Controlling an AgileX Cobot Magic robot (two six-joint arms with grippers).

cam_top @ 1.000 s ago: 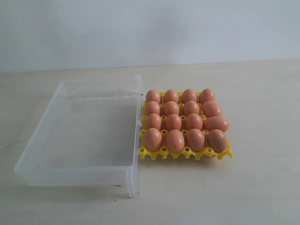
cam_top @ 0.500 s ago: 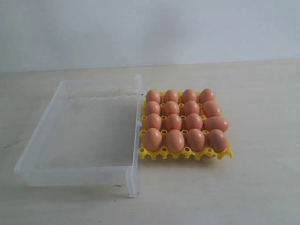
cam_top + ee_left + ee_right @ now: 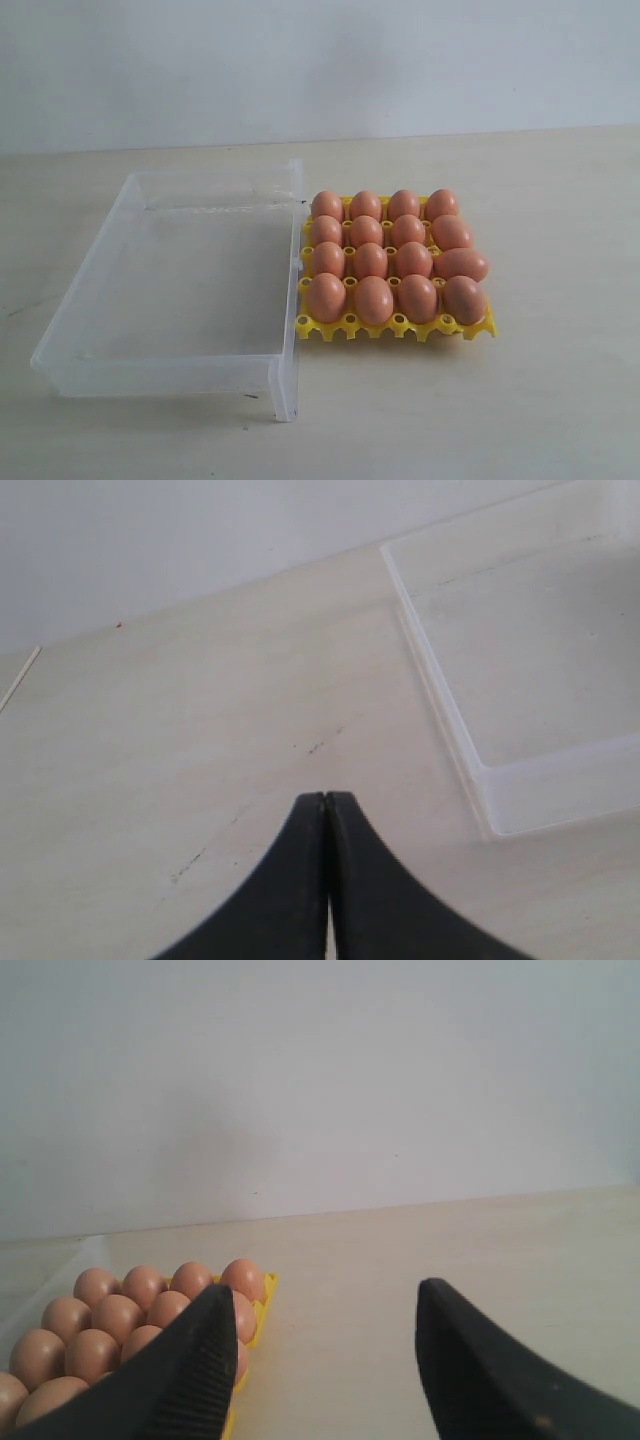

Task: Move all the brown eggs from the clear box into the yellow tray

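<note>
16 brown eggs (image 3: 395,255) counted in the yellow tray (image 3: 400,328), 1 per cup in a 4 by 4 grid; none visible in the clear box (image 3: 180,378), set against or just beside the tray's left edge on the pale table (image 3: 560,400), contact impossible to tell. Judged complete, or nearly so. Left gripper (image 3: 327,798) closed tip to tip on nothing, above bare table near a box corner. Right gripper (image 3: 326,1290) spread wide and empty, off to one side of the tray, apart from the eggs. Main hazard from here: a careless sweep of either arm across the tray, enough to jolt it and unseat an egg. Most exposed: 1 egg in the right-hand column, lying more lengthwise than its upright neighbours and leaning toward the outer rim, likely first to roll out. Second hazard: a nudge to the light box, pushing it into the tray. Eggs: smooth, orange-brown, oval, faintly glossy. Tray: rigid bright yellow plastic, open lattice, round holes along a scalloped rim. Box: thin, colourless, transparent, rectangular, low-walled. Fingers: black, curved, tapering, ribbed on the right gripper's inner face.
</note>
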